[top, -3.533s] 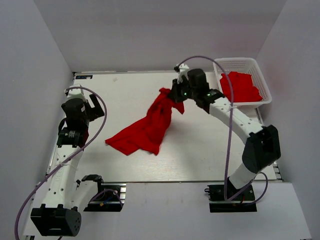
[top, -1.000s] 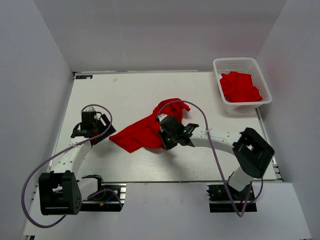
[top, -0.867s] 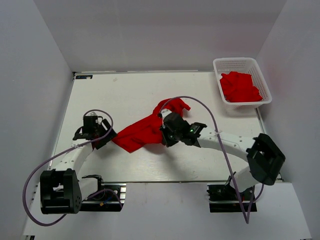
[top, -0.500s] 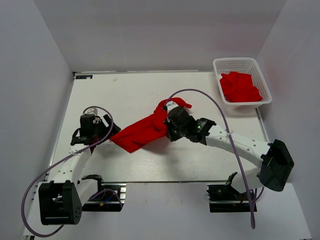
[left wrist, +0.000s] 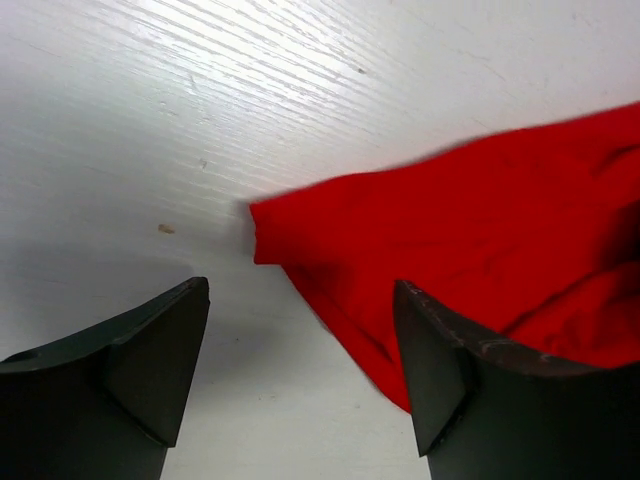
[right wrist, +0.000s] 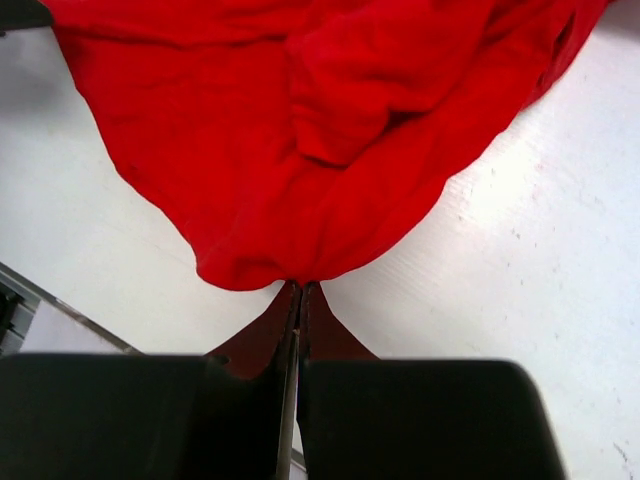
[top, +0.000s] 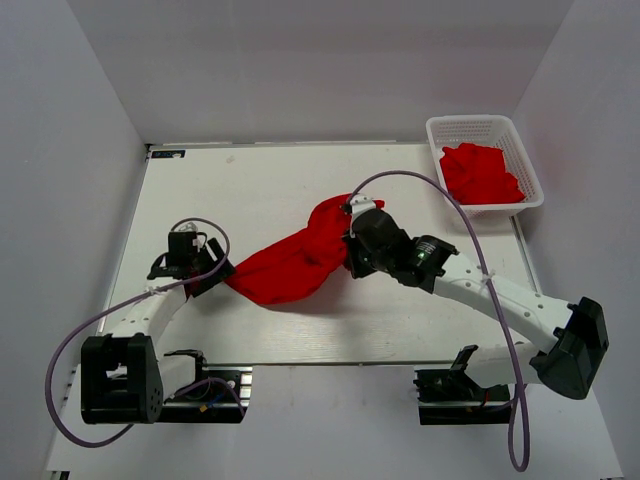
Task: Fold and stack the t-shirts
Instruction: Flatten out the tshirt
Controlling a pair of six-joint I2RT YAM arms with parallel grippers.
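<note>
Shirt (top: 295, 262), bunched on worktop (top: 250, 190), well apart from basket (top: 470, 119). Grip: right jaws pinch its edge; left jaws gape just short of its corner. Risk: left closes short, or thin pinch slips.

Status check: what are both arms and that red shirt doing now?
Right gripper shut on edge of red t-shirt. Left gripper open near its corner, not gripping. Other red t-shirts in white basket, nothing blocking.

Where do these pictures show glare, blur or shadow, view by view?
Left wrist view: strong glare on the table at the top; the t-shirt edge is slightly blurred. Right wrist view: the right gripper is dark and out of focus. Top view: sharp, with a soft shadow under the t-shirt.
</note>
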